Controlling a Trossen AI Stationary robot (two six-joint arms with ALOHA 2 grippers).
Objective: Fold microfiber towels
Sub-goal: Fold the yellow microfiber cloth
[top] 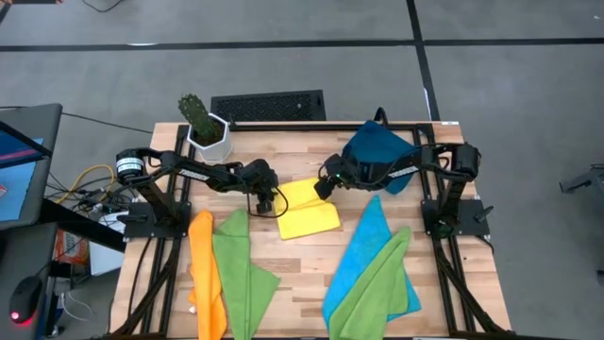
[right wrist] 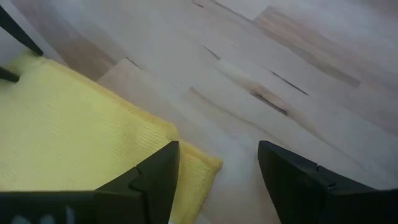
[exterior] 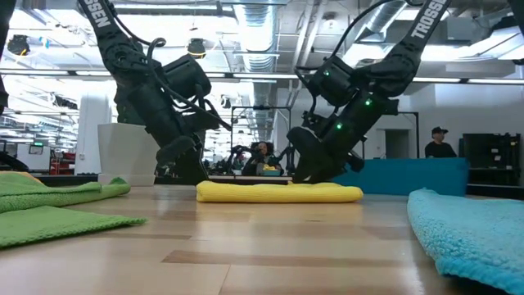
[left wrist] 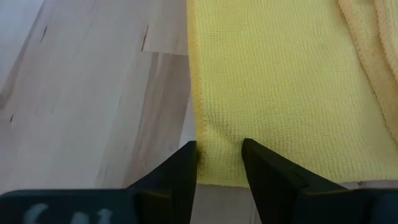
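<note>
I see the folded yellow microfiber towel (top: 307, 213) lying mid-counter (top: 311, 269). My left pincer (left wrist: 219, 163) stands part open around its edge; my right pincer (right wrist: 217, 171) stands wide apart, empty, over its corner.

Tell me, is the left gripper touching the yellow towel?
Touching: the left wrist view shows the left gripper with its jaws around the yellow towel's edge.
</note>
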